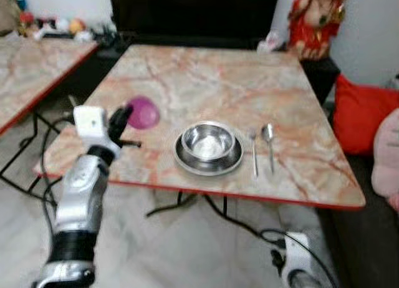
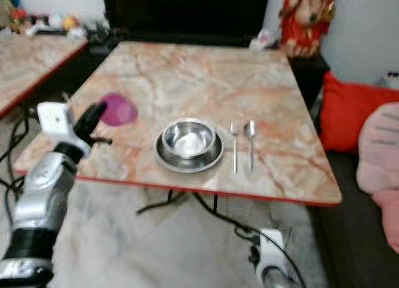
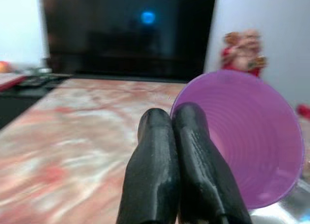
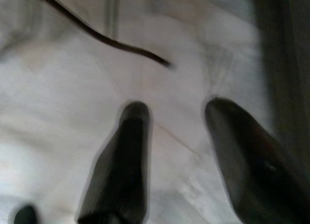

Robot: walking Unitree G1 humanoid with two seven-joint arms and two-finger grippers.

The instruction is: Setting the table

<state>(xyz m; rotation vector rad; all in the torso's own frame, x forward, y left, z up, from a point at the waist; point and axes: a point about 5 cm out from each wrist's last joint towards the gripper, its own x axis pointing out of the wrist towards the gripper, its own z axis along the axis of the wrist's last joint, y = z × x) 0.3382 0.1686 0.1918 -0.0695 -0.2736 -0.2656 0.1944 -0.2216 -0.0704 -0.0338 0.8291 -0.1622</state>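
Your left tool [image 1: 122, 121] has its two black fingers [image 3: 193, 151] pressed together on the rim of the purple cup [image 1: 143, 112], one finger inside the wall and one outside as far as the left wrist view shows. The cup is tipped on its side, mouth toward the wrist camera, hanging over the tabletop [image 1: 212, 82] to the left of the steel bowl [image 1: 207, 141].

The risk, as I judge it, is that thin-wall pinch. A light plastic cup held only by its rim can swivel in the grip or slip out if you swing the wrist quickly, and then it rolls toward the tabletop's near edge, left of the bowl. Setting it down while tipped would leave it lying on its side, so rotate it upright first. Keep it from drifting right into the bowl and the plate [image 1: 208, 157] under it; the fork [image 1: 254, 154] and spoon [image 1: 269, 144] lie just right of the bowl, well away from the cup.

The left arm [image 1: 81, 201] reaches up and forward from below the bowl's left side, gripper pointing across the tabletop. Your right tool [image 4: 174, 156] hangs idle over the floor [image 4: 72, 88], fingers apart, down to the right of the bowl.
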